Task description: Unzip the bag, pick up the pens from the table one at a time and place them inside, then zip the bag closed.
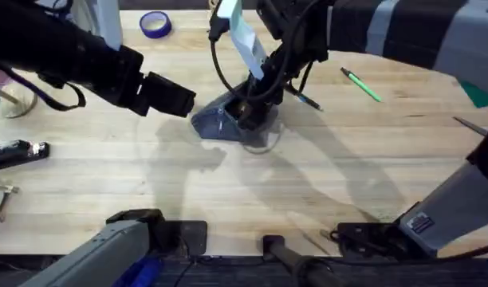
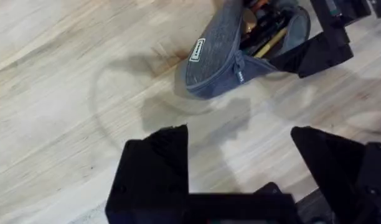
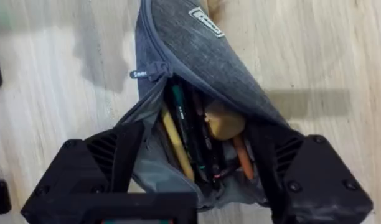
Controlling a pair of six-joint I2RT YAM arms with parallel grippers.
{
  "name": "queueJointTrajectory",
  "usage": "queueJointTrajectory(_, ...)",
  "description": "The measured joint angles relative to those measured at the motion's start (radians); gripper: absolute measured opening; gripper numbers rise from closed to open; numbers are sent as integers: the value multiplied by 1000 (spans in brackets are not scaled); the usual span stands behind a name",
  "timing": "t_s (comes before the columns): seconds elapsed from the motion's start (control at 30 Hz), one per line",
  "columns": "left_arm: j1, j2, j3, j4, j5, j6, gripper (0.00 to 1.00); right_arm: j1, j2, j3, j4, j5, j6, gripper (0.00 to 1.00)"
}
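Wooden table (image 1: 228, 199), plank grain. Bag (image 1: 228, 119): grey-blue fabric, centre of table, mouth unzipped, several pens inside. Soft and light by the look; likely sags unless gripped at the rim or pull tab (image 3: 147, 71). Right gripper (image 3: 197, 168): fingers spread wide at the mouth. Left gripper (image 2: 240, 168): wide, empty, just beside bag. Green pen (image 1: 362, 85): loose, well apart. Dark pen (image 1: 308, 100): partly hidden behind the right arm.

even bright light; soft shadows on table (image 1: 108, 175); arms perhaps blurred.
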Motion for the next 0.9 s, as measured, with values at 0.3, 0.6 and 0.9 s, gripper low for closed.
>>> queueJointTrajectory(0.3, 0, 0, 0, 0, 0, 0, 995, 0, 0, 41, -73, 17, 11, 996)
queueJointTrajectory(0.6, 0, 0, 0, 0, 0, 0, 995, -10, -25, 229, -278, 65, 43, 996)
queueJointTrajectory(0.9, 0, 0, 0, 0, 0, 0, 995, -78, -31, 421, -414, 77, 147, 996)
